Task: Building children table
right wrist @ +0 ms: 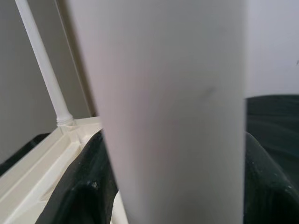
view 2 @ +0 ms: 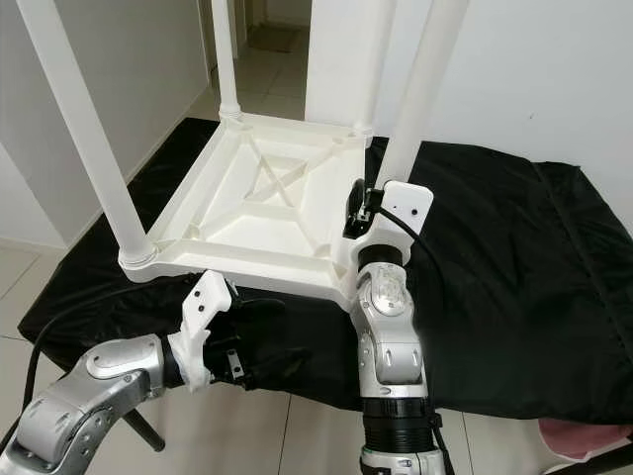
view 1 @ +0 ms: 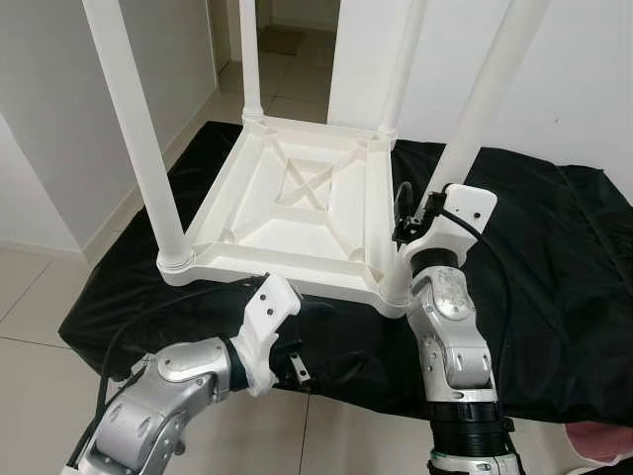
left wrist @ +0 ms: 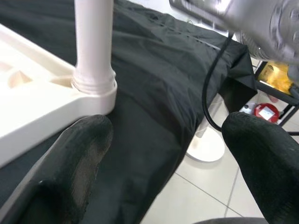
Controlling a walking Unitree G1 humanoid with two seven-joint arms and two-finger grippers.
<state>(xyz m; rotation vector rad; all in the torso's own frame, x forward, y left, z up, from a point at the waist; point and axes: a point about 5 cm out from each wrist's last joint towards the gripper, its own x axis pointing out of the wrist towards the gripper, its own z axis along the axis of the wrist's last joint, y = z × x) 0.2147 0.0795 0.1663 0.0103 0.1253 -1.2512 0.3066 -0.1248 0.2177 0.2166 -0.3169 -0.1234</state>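
Note:
A white children's table (view 1: 297, 198) lies upside down on a black cloth (view 1: 554, 297), with its legs pointing up. My right gripper (view 1: 420, 213) is clasped around the near-right leg (view 1: 475, 109) just above its socket. In the right wrist view that leg (right wrist: 173, 116) stands between the two black fingers (right wrist: 88, 186), which press on either side of it. My left gripper (view 1: 309, 315) is low at the table's near edge, just left of that corner. Its fingers (left wrist: 74, 172) are spread wide over the cloth with nothing between them, and the leg's socket (left wrist: 93, 79) lies just beyond them.
The near-left leg (view 1: 138, 129) rises close to my left arm. The cloth-covered surface ends at a near edge above the tiled floor (view 1: 30, 297). A white round base (left wrist: 208, 147) and a red object (left wrist: 266, 112) sit on the floor to the right. Walls stand behind.

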